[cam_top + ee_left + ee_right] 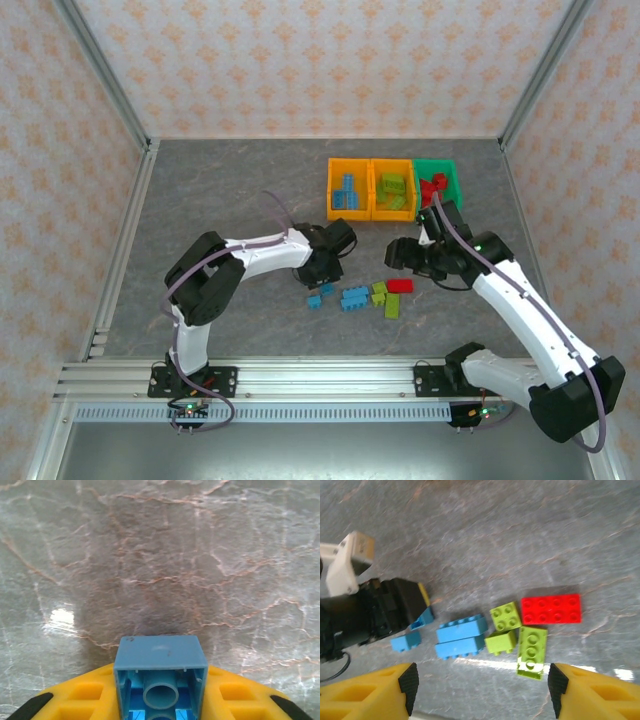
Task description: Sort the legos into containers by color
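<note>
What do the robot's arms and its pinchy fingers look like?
The left arm and right arm have smooth white links joined by chunky black joints. A thin purplish cable loops along each one. The right wrist camera shows yellow fingers with black pads on their inner tips.

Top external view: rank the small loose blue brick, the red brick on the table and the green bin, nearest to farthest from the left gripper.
From the left gripper:
1. Small loose blue brick, just beside it.
2. Red brick, to its right.
3. Green bin, far right of the back row.
</note>
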{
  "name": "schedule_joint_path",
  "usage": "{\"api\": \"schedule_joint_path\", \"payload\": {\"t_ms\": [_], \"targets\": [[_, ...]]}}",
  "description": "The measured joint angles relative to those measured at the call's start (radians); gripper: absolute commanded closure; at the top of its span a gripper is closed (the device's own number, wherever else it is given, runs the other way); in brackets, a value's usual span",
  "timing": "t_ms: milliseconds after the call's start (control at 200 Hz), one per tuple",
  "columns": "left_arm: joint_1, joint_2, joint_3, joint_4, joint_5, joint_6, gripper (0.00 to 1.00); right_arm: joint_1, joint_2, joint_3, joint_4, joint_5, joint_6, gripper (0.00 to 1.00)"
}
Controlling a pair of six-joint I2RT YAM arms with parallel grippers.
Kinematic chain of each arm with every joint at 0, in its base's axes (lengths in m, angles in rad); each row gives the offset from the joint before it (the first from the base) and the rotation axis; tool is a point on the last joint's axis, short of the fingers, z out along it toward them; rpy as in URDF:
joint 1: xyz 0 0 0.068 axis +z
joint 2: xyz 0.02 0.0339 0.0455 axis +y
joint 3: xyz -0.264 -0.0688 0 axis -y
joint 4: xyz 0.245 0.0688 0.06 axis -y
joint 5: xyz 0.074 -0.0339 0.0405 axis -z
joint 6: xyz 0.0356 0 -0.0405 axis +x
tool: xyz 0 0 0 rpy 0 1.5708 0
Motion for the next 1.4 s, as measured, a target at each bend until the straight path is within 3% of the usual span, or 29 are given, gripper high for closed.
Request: {"api": "schedule_joint_path", "payload": {"t_ms": [155,325,505,726,851,901,1191,1301,1401], "targets": [[0.001,-0.016,0.114,-0.002,-0.062,0.114,0.72,0.000,-0.014,-0.010,0.038,-0.053,0.018,0.28],[0.029,-0.018,0.350,0.015,-0.216,0.319,0.76,0.000,-0.061,-0.010,0.054,-0.047,0.046,0.28],[0.096,0.136,0.708,0.028,-0.332,0.556,0.80,0.000,-0.066,-0.010,0.054,-0.027,0.078,0.28],[0.183,0.436,1.044,0.040,-0.266,0.705,0.70,0.000,-0.071,-0.010,0.053,-0.007,0.094,0.29],[0.224,0.601,1.234,0.032,-0.214,0.738,0.46,0.000,-0.077,-0.010,0.052,-0.001,0.095,0.29],[0.237,0.632,1.268,0.033,-0.198,0.751,0.43,0.000,-0.082,-0.010,0.052,0.001,0.095,0.29],[0.252,0.573,1.258,-0.010,-0.134,0.767,0.44,0.000,-0.091,-0.010,0.054,0.014,0.107,0.30],[0.235,0.336,0.981,0.018,-0.118,0.766,0.43,0.007,-0.074,-0.011,0.076,0.019,0.121,0.30],[0.212,0.008,0.632,0.101,-0.112,0.768,0.41,0.060,-0.036,-0.012,0.108,0.037,0.135,0.29]]}}
